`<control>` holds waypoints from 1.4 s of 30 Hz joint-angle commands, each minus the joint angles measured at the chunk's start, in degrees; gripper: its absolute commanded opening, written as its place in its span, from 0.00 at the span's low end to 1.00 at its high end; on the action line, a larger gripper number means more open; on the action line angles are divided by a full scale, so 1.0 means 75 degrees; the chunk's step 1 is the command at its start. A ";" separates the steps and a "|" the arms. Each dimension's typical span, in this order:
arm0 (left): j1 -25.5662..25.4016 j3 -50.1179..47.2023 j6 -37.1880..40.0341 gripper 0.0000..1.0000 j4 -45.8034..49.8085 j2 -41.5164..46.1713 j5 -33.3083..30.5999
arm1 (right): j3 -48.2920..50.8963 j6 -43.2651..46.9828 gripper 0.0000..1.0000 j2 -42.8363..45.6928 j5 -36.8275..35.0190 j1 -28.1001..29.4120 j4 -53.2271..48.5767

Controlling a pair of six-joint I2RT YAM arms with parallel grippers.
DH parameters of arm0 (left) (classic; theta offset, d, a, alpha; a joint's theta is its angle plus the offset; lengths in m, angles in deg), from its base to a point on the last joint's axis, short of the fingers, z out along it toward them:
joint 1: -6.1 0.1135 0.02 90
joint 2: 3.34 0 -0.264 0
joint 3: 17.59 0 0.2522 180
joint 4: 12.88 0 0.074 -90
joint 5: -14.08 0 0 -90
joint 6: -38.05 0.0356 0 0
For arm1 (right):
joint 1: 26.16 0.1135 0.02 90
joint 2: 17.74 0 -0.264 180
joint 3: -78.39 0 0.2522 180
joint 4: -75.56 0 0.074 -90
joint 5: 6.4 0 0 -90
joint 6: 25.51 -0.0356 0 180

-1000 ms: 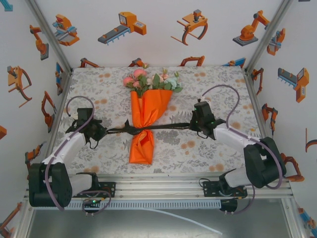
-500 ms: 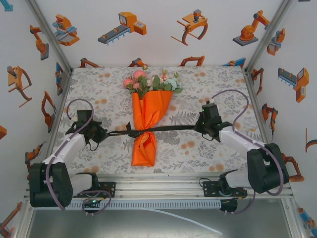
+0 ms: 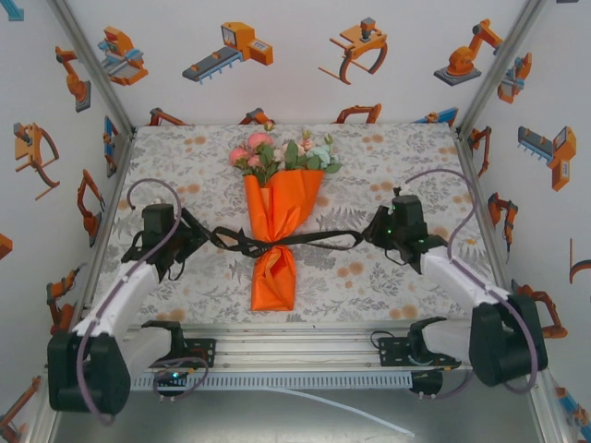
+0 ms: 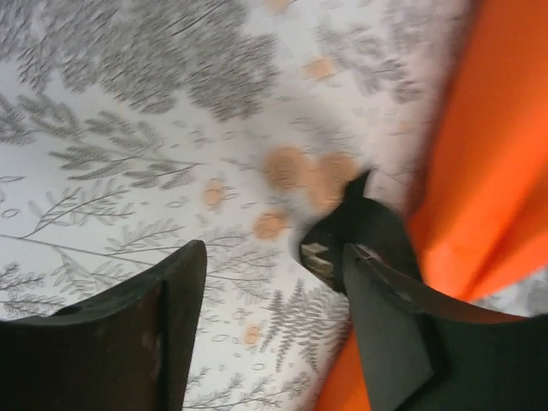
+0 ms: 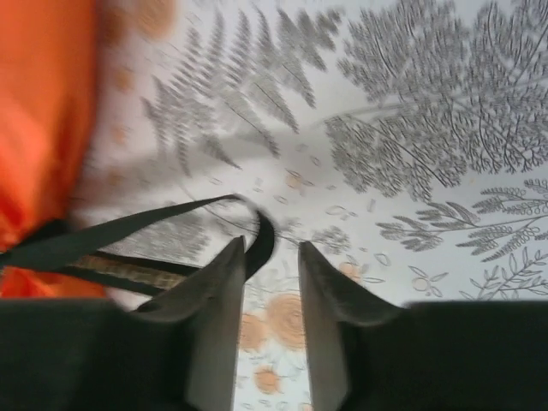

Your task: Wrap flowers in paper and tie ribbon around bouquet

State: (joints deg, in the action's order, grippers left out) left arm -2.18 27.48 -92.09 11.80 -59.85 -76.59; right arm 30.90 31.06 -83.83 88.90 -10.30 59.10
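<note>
Bouquet (image 3: pixel 282 208) lying lengthwise on the desk (image 3: pixel 388 277), flowers (image 3: pixel 277 152) farthest from the arms, with the ribbon (image 3: pixel 323 238) crossing its paper (image 3: pixel 275 277) waist and trailing sideways: left jaws, wide and empty, to its left; right jaws, narrowly parted beside a tail, to its right, about equally near.

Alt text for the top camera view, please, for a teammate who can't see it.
A bouquet of flowers in an orange paper cone lies centred on the table, blooms at the far end, with a black ribbon cinched around its waist. The ribbon's ends trail toward the left gripper and right gripper.
</note>
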 commanded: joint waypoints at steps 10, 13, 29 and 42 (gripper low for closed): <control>-0.0233 -0.1839 0.3331 1.00 -0.1951 0.3364 -0.4315 | 0.1446 0.2507 0.71 0.2790 -0.5330 -0.0422 0.0899; -0.0201 -0.2700 0.3995 0.97 -0.3535 0.2890 -0.4619 | 0.1999 0.3010 0.74 0.2248 -0.4871 -0.0960 0.1919; 0.1171 -0.1666 0.4610 0.97 -0.8720 -0.4075 -0.0666 | 0.1754 0.3598 0.99 -0.2978 -0.1152 -0.2616 0.7381; 0.0823 -0.1093 0.4992 0.97 -0.7938 -0.4255 -0.0977 | 0.1535 0.3839 0.99 -0.2991 -0.0713 -0.2584 0.7015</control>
State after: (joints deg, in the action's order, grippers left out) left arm 3.99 18.50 -55.90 -47.96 -91.83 -84.70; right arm 43.59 58.42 -106.15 81.43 -29.77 110.92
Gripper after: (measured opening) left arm 0.973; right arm 0.992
